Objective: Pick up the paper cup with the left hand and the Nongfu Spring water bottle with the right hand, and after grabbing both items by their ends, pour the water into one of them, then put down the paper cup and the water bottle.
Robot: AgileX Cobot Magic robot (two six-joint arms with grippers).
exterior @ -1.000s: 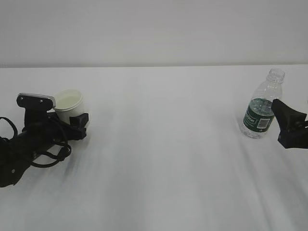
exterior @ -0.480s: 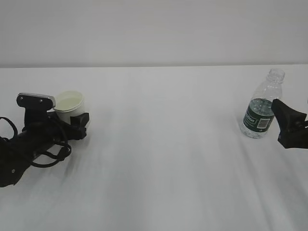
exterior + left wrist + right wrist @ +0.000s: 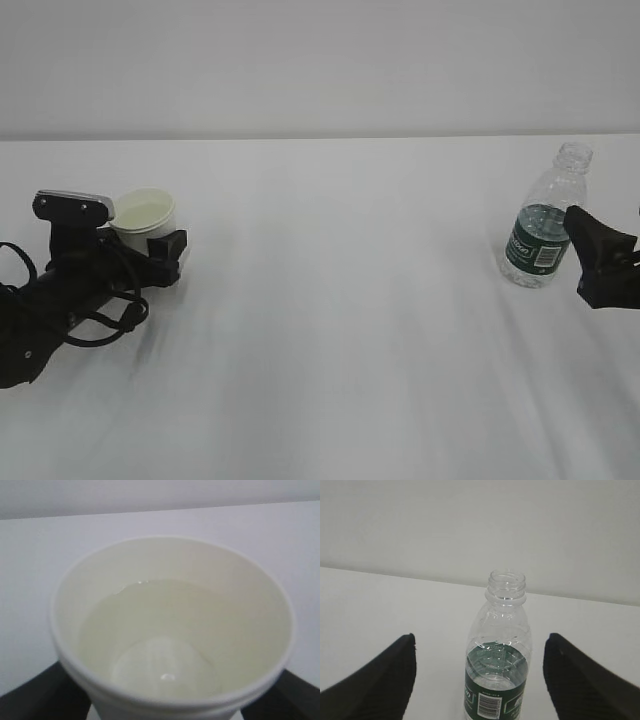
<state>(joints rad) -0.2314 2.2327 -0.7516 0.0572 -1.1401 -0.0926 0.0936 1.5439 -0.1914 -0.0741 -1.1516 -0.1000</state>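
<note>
I see a plain white table (image 3: 330, 300) against a pale wall, and I take the paper cup (image 3: 143, 220) as my landmark: it stands upright on the table at the far left of the exterior view. My left hand (image 3: 150, 245) lies low on the table right at the cup, its grey block just left of the rim and its black fingers (image 3: 168, 245) flanking the cup's lower part; I cannot tell whether they press the wall or stand slightly off it. From the left wrist camera I look down at a slant into the cup (image 3: 172, 630), which fills the picture; it holds the water (image 3: 165, 640), clear, with its level partway up the cream inside, and dark finger shapes sit at the bottom corners on either side of the cup. Far to the right of the cup, well apart from it, the Nongfu Spring water bottle (image 3: 545, 225) stands upright and capless, with a dark green label. My right hand (image 3: 600, 262) sits just right of the bottle. In the right wrist view its two black fingers (image 3: 380, 680) are spread wide, with the bottle (image 3: 500, 660) between them, clear gaps on both sides, and some liquid showing above its label.
</note>
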